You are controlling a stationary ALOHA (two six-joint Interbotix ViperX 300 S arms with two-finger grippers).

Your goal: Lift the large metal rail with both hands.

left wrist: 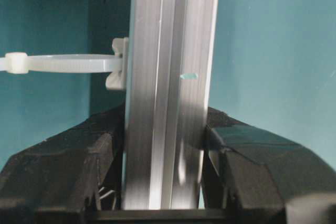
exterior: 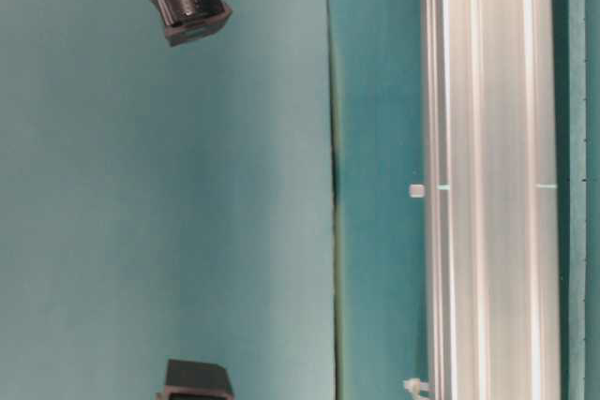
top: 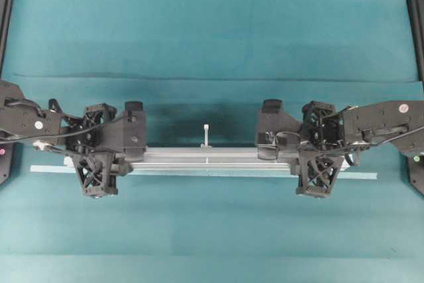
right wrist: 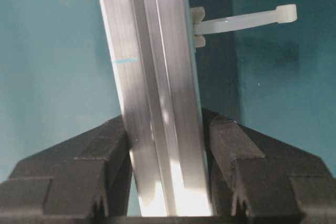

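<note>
The large metal rail (top: pixel 207 157), silver and grooved, runs left to right across the middle. A white cable tie (top: pixel 207 134) stands at its centre. My left gripper (top: pixel 122 157) is shut on the rail near its left end. In the left wrist view the rail (left wrist: pixel 165 77) sits between both pads of the gripper (left wrist: pixel 164 129), beside a white cable tie (left wrist: pixel 63 62). My right gripper (top: pixel 295 156) is shut on the rail near its right end. In the right wrist view the rail (right wrist: pixel 152 66) is clamped in the gripper (right wrist: pixel 163 129), slightly slanted. I cannot tell if the rail is off the cloth.
A thin flat pale-teal strip (top: pixel 199 174) lies just in front of the rail, longer than it. A dark shadow (top: pixel 199 114) falls on the teal cloth behind the rail. The table-level view shows the rail (exterior: pixel 487 175) close up.
</note>
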